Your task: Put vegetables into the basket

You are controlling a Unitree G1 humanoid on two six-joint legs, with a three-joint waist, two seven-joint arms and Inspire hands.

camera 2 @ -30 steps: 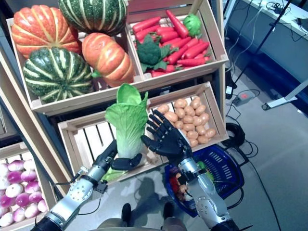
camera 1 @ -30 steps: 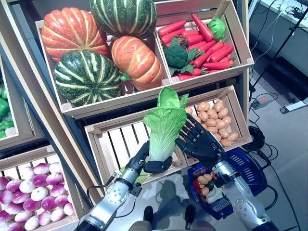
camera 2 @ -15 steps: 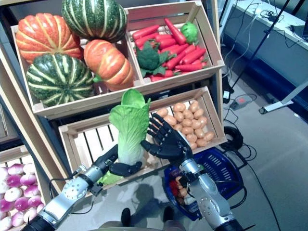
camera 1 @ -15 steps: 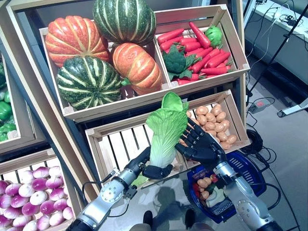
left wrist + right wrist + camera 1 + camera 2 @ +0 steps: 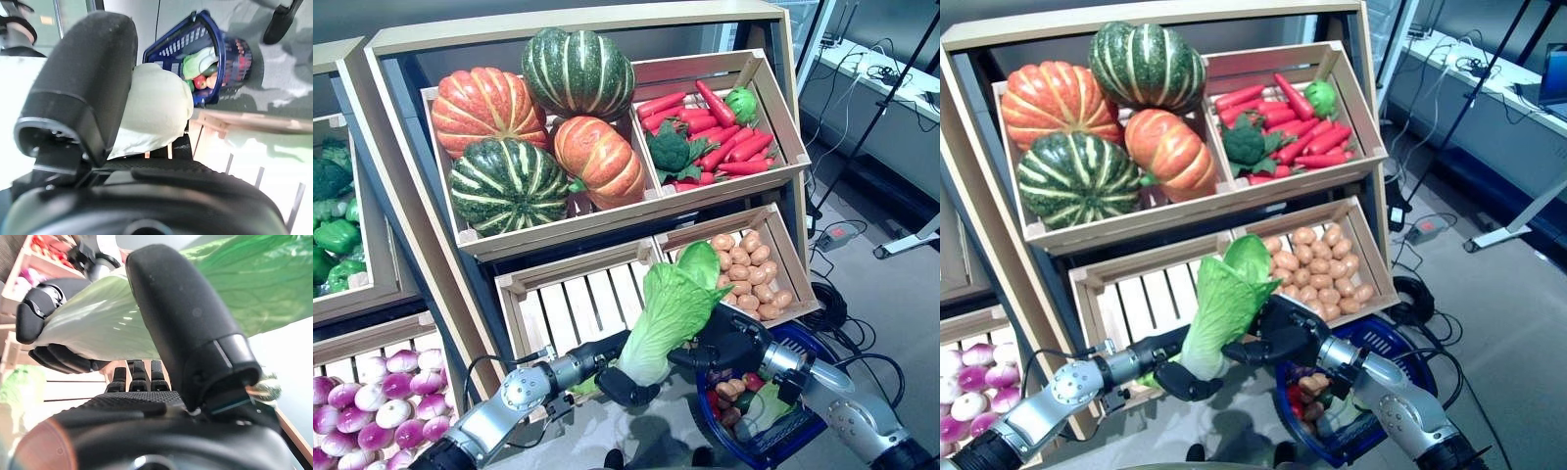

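A pale green napa cabbage (image 5: 671, 304) is held in the air in front of the lower wooden crates, leaning to the right. My left hand (image 5: 622, 380) is shut on its white base (image 5: 156, 107). My right hand (image 5: 734, 338) is open against its middle, with the thumb (image 5: 181, 323) across the leaf (image 5: 220, 289) and the fingers behind it. The blue basket (image 5: 773, 446) stands on the floor just under and right of my right hand. In it lie small brown potatoes (image 5: 729, 389), a red vegetable and a pale green leafy one (image 5: 200, 61).
The wooden vegetable stand (image 5: 607, 211) rises right behind the cabbage, and its lower slatted crate (image 5: 573, 304) juts out at hand height. Grey floor with cables (image 5: 832, 294) lies to the right of the basket.
The camera has shifted. The cabbage has tipped to the right and come lower, toward the basket. My right hand has gone with spread fingers from beside the cabbage to against it.
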